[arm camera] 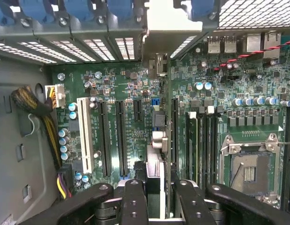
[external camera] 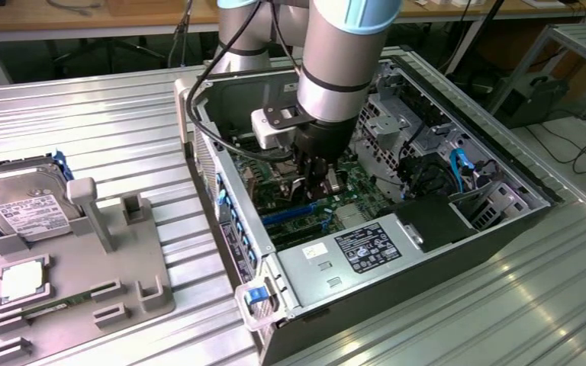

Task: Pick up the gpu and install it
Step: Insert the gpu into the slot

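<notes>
Exterior view: the open computer case (external camera: 375, 229) lies on its side on the ribbed metal table (external camera: 89, 114), and the arm (external camera: 339, 61) reaches down into its middle, with the gripper (external camera: 316, 181) low over the motherboard (external camera: 319, 202). To the exterior view's left a grey parts fixture (external camera: 79, 282) near the table's front edge carries the hard drive (external camera: 24, 210), well apart from the case. In the wrist view the gripper (arm camera: 154, 187) has its two black fingers (arm camera: 134, 197) clamped on the gpu (arm camera: 154, 161), seen edge-on as a thin card standing upright on the motherboard (arm camera: 126, 93). Its long axis runs along the expansion slots (arm camera: 112, 136), pointing toward the slotted rear wall (arm camera: 88, 47) of the case. Most of the card shows only edge-on, so how deep it sits is hard to tell. Empty slots lie just beside it on one side; the memory slots (arm camera: 205, 140) and CPU socket (arm camera: 250, 168) are on the other.
</notes>
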`<state>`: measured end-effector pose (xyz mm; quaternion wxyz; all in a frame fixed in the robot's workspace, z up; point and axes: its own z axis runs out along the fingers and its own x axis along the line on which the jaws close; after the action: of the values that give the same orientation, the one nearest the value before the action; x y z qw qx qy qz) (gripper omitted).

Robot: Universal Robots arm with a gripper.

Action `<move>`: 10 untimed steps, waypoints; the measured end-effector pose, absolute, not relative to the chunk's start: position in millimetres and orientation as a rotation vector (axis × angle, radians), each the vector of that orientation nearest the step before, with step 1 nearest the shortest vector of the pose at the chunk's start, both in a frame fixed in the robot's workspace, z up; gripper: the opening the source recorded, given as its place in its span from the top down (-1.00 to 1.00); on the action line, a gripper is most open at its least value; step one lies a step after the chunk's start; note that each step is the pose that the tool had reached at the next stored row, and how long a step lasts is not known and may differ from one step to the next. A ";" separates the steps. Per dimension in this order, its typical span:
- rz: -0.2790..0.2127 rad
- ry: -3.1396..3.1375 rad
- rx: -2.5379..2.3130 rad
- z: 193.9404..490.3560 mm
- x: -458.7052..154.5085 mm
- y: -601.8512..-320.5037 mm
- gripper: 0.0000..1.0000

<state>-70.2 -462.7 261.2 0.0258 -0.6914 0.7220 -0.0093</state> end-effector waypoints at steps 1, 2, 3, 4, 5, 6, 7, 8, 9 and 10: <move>-0.029 2.232 -2.137 259.6 -70.2 -463.0 0.44; -0.029 2.232 -2.137 258.0 -70.2 -463.3 0.44; -0.029 2.232 -2.137 257.4 -70.3 -463.4 0.44; -0.029 2.232 -2.137 257.0 -71.2 -463.4 0.44; -0.029 2.232 -2.137 256.6 -71.8 -463.4 0.44; -0.029 2.232 -2.137 256.0 -71.9 -463.4 0.44; -0.029 2.232 -2.137 255.2 -71.9 -463.4 0.44; -0.029 2.232 -2.137 254.4 -72.0 -463.6 0.44; -0.029 2.232 -2.137 253.7 -72.1 -463.9 0.44; -0.029 2.232 -2.137 253.3 -72.1 -464.1 0.44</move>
<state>-72.1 -464.1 253.3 0.0257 -0.6914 0.7220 -0.0094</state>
